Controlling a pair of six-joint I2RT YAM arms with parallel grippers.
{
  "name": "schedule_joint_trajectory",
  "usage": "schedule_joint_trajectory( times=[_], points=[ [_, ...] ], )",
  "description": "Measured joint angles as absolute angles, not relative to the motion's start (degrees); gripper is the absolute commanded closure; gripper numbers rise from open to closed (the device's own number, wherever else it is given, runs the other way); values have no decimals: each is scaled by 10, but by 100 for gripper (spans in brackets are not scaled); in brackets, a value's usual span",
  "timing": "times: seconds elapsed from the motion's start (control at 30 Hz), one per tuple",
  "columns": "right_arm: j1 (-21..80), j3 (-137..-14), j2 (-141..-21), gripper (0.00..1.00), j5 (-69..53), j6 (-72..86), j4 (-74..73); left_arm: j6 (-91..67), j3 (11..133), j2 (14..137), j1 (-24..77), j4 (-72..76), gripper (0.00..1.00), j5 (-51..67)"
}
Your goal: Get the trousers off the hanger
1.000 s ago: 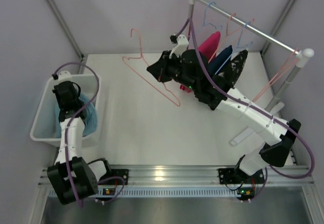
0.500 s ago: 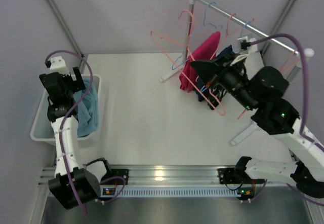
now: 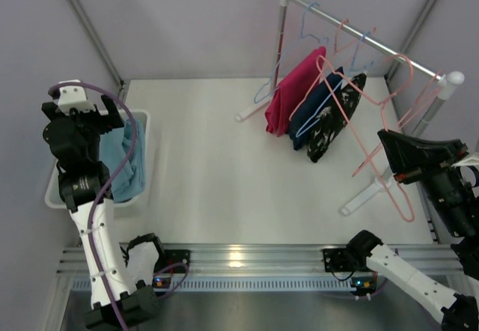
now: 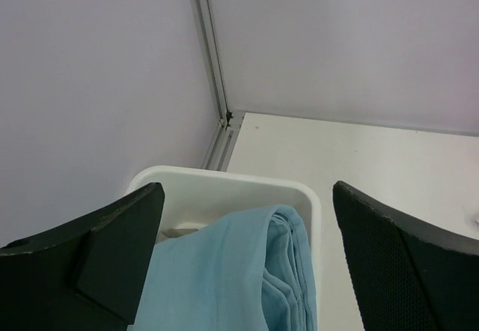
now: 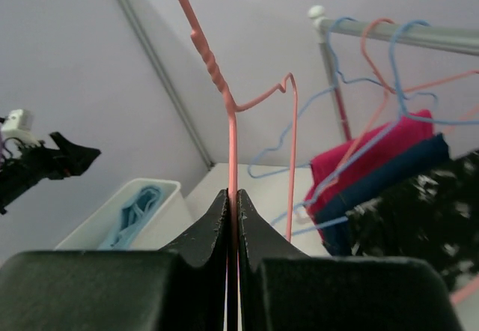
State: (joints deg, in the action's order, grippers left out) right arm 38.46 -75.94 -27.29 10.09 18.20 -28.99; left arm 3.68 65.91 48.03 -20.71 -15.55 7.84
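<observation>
Where your left tool [image 4: 248,190] hangs with its fingers spread wide apart, the light sky-blue trousers [image 4: 224,271] lie below it in the white bin [image 4: 224,180] at the left of the counter [image 3: 224,174]. They are a plain soft cloth, folded over in several layers, with the folded edge reaching the bin's rim. Your right tool [image 5: 233,196] is pinched together on the wire of a pink hanger [image 5: 231,121], well apart from the bin.
</observation>
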Motion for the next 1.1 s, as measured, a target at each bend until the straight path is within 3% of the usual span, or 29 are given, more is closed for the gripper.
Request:
schedule_joint_trajectory(
  times=[0.23,0.4,0.87,1.1],
  points=[
    [301,-748,-196,100,146,241,-410,28,666,505,-207,-173,1,87],
    [270,-761,-206,100,173,301,-472,20,672,508,-207,-174,1,88],
    [263,-872,-441,100,272,369,-545,14,669,476,-207,-168,1,83],
    [261,-924,-494,100,327,360,-547,11,647,460,-207,-157,1,81]
  ],
)
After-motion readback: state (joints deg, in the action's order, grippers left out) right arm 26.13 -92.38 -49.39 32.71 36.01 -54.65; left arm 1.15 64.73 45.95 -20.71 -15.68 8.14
